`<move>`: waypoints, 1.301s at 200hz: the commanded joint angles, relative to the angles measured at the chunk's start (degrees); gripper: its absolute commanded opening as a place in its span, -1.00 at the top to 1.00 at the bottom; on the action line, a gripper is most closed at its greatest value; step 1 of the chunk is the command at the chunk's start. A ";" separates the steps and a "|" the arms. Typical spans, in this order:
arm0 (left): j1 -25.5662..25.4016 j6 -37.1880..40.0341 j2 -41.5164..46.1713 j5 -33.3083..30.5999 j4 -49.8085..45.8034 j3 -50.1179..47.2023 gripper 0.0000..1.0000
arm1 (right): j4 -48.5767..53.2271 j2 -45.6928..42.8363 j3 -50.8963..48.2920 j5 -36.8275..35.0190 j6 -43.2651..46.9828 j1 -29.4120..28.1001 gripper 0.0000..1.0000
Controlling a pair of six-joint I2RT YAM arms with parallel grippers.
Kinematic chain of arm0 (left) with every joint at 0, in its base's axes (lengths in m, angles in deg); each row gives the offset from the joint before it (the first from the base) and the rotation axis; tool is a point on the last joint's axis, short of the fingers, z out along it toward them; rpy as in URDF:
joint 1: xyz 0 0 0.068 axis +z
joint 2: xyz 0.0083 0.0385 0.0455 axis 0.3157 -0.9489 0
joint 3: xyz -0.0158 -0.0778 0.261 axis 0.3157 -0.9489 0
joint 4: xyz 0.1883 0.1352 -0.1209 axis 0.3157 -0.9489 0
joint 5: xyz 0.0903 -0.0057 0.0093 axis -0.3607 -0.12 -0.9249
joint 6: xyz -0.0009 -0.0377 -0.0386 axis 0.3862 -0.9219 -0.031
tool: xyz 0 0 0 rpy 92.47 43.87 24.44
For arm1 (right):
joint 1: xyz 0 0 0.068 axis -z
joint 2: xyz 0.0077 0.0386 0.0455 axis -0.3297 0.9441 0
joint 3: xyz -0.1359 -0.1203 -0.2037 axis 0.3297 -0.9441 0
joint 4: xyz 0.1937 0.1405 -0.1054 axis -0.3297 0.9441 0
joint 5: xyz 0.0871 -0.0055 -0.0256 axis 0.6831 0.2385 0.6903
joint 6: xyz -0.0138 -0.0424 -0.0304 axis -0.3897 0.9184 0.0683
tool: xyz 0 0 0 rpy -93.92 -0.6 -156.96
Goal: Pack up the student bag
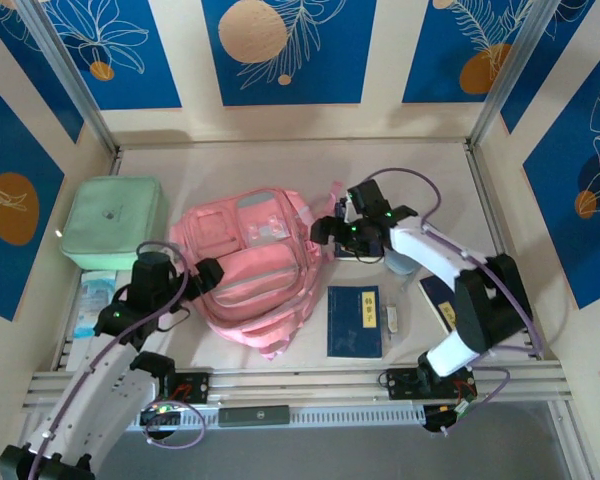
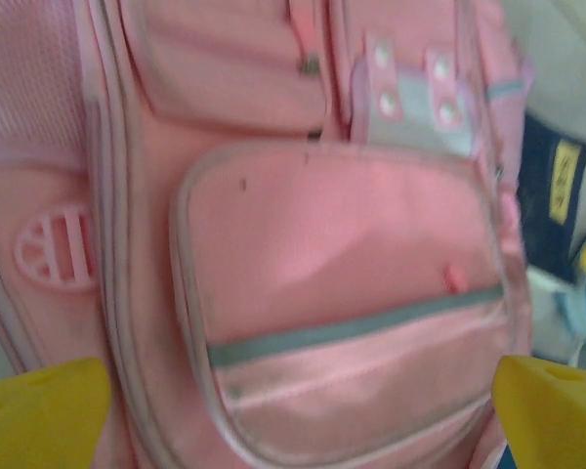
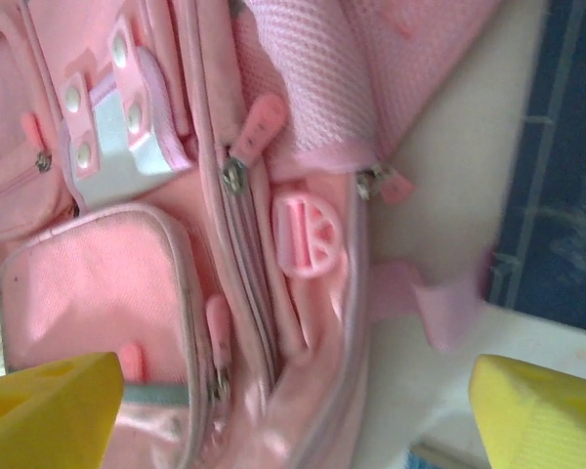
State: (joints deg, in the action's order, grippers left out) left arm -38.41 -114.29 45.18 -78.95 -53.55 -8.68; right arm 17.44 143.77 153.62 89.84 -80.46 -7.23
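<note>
The student bag (image 1: 248, 262) is a large pink backpack lying flat in the middle of the table, front pockets up. My left gripper (image 1: 202, 277) hovers at its left edge. In the left wrist view it (image 2: 298, 430) is open, yellow fingertips (image 2: 41, 410) wide apart over the front pocket (image 2: 342, 293). My right gripper (image 1: 337, 215) is at the bag's upper right side. In the right wrist view it (image 3: 293, 420) is open above the side zippers (image 3: 236, 176) and a round pink buckle (image 3: 308, 233). Nothing is held.
A mint-green square case (image 1: 113, 222) stands at the left, a packaged item (image 1: 97, 293) in front of it. Right of the bag lie a blue book (image 1: 354, 322), a small white object (image 1: 391, 318) and a dark book with a yellow label (image 1: 441, 300). Walls enclose the table.
</note>
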 commanded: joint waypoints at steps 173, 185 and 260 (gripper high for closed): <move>-14.52 -9.74 -13.04 -7.83 14.65 -11.45 -0.99 | 0.30 17.29 18.70 8.61 8.20 0.61 0.88; -14.53 -9.01 -15.10 -8.19 16.88 -11.10 -0.99 | 0.34 15.30 18.17 8.72 7.89 1.13 1.00; -9.24 1.61 -39.03 -9.30 24.08 5.77 -0.99 | -0.60 -1.97 8.53 10.38 2.67 5.68 1.00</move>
State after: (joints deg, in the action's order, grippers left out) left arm -50.43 -118.31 13.61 -86.77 -32.88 -9.73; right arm 17.57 148.40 165.36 96.66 -74.47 -1.94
